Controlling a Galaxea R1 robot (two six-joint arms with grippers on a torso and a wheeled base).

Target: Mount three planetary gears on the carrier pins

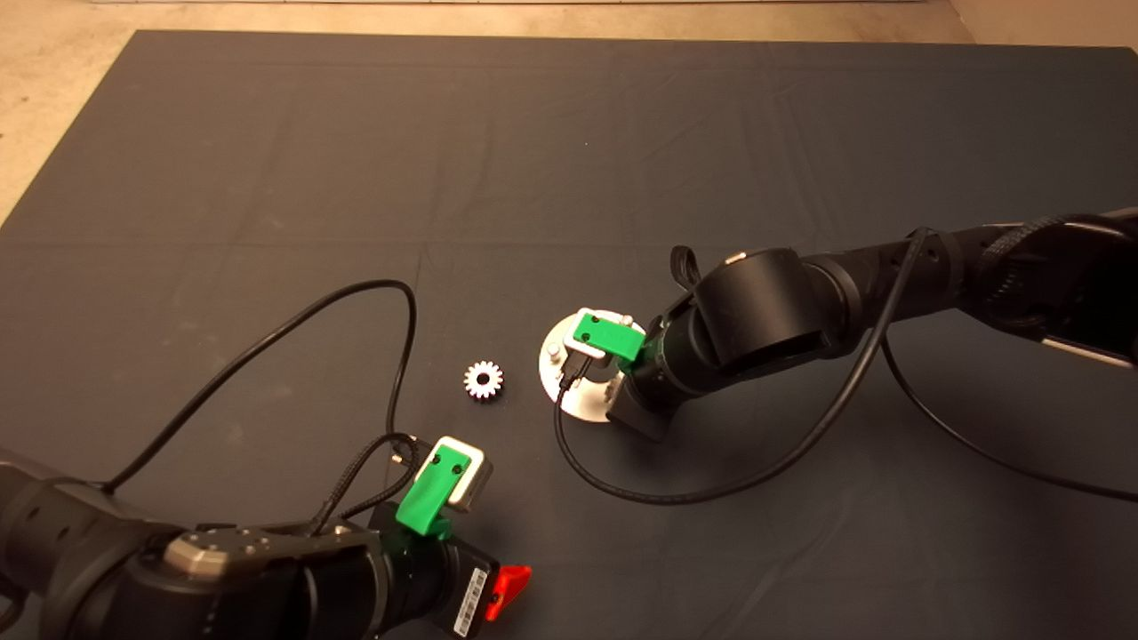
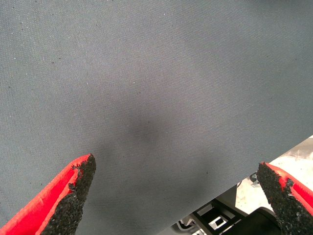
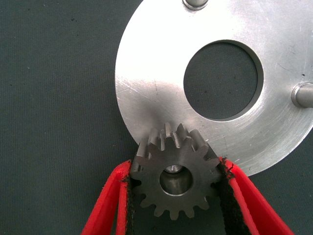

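Right gripper (image 3: 175, 196), jaws clamped on a darker grey toothed gear (image 3: 174, 180), is seating it on a silver pin of the round silver disc (image 1: 569, 378), frame centre. Next: release. Left gripper (image 2: 176, 196) is open, lower left. Bright silver gear (image 1: 483, 380) lies beside the disc.

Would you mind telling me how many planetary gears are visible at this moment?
2. A bright silver gear lies loose on the mat, beside the disc. A darker gear sits in the right gripper over a pin. A third may be hidden.

A dark mat (image 1: 569, 160) covers the table, with pale floor (image 1: 53, 107) showing beyond its edge.
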